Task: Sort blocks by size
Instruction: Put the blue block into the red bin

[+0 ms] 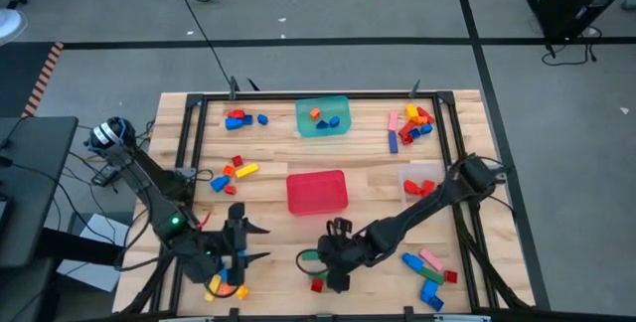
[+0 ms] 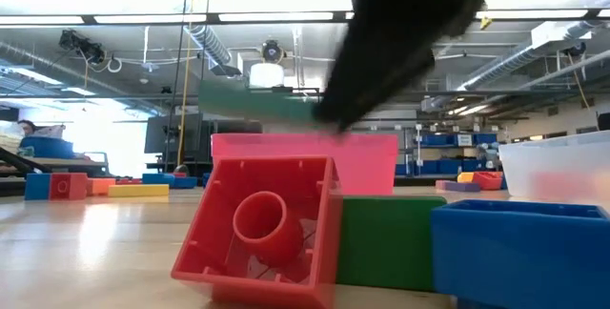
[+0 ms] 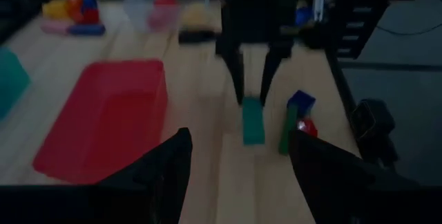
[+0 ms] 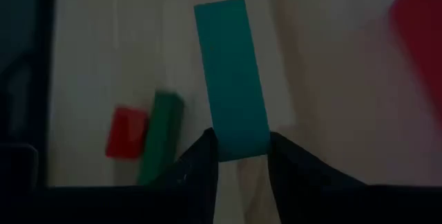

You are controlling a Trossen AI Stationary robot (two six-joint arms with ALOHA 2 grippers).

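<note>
My right gripper [image 1: 328,260] is near the table's front middle, shut on a long teal block [image 4: 231,79]. That block also shows in the left wrist view [image 3: 253,120]. Beside it on the table lie a red block [image 4: 126,133], a green bar [image 4: 160,137] and a blue block [image 3: 302,103]. My left gripper [image 1: 260,243] is to its left, open, holding nothing and pointing toward the right gripper. More blocks lie in piles at the far left [image 1: 243,119], far right [image 1: 412,123], near right [image 1: 427,267] and under the left arm [image 1: 224,284]. My right gripper pinches the teal block's one end [image 4: 235,144] between its two fingers, on its two long sides. The fingers [image 3: 238,79] slant down from above, at an angle to the block's length. The block sticks out beyond the fingertips; its far end [image 3: 253,137] is low over the table.
A red tub [image 1: 317,191] stands at the table's middle, a teal tub [image 1: 323,116] with a few blocks at the far middle, a clear tub [image 1: 420,178] at the right. A black frame [image 1: 189,133] borders the table. Bare wood lies between the two grippers.
</note>
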